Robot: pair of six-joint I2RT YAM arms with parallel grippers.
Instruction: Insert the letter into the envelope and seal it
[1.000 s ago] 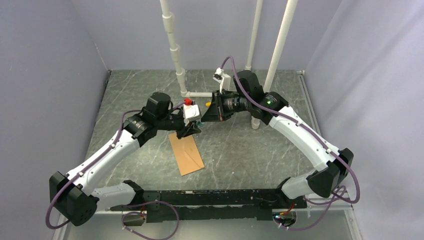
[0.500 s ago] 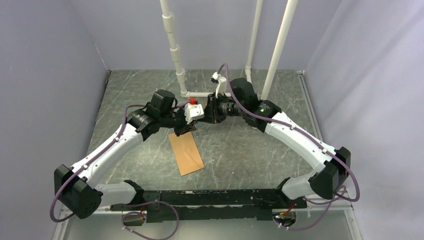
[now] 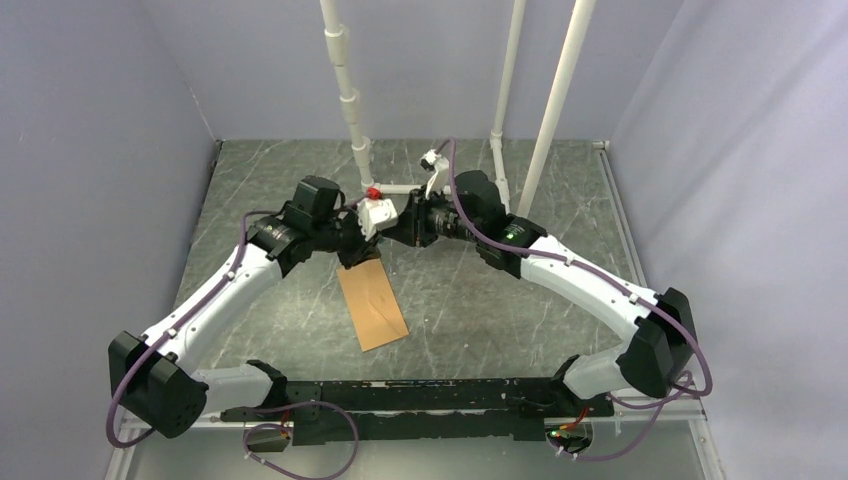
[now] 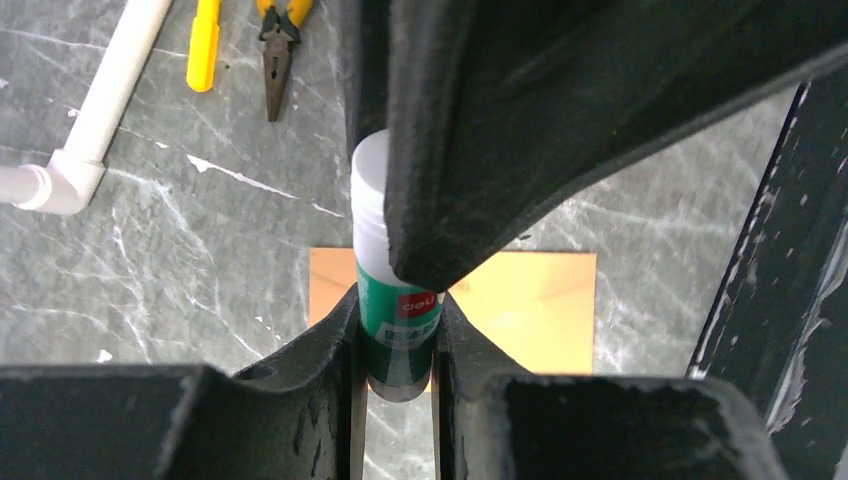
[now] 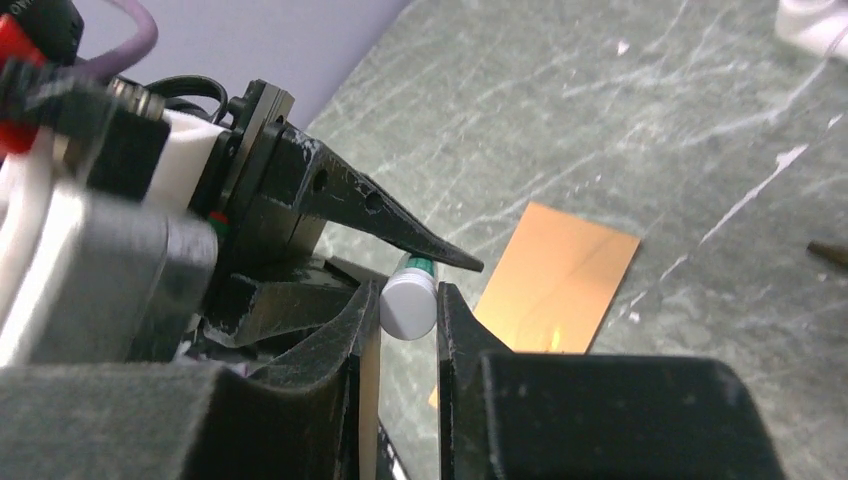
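Left gripper (image 4: 396, 362) is clamping the green body of a glue stick (image 4: 400, 312), holding it roughly level over the far end of the envelope (image 3: 372, 305). The envelope is lying flat on the table (image 3: 480, 290) at 6 o'clock from both grippers. No letter is showing, so it is probably sitting inside, leaving only the sealing. Right gripper (image 5: 407, 295) is facing in from 3 o'clock, its fingers flanking the white cap (image 5: 408, 312), likely to pull it off. They are pinching it. Pliers (image 4: 277, 45) are lying at 11 o'clock in the left wrist view.
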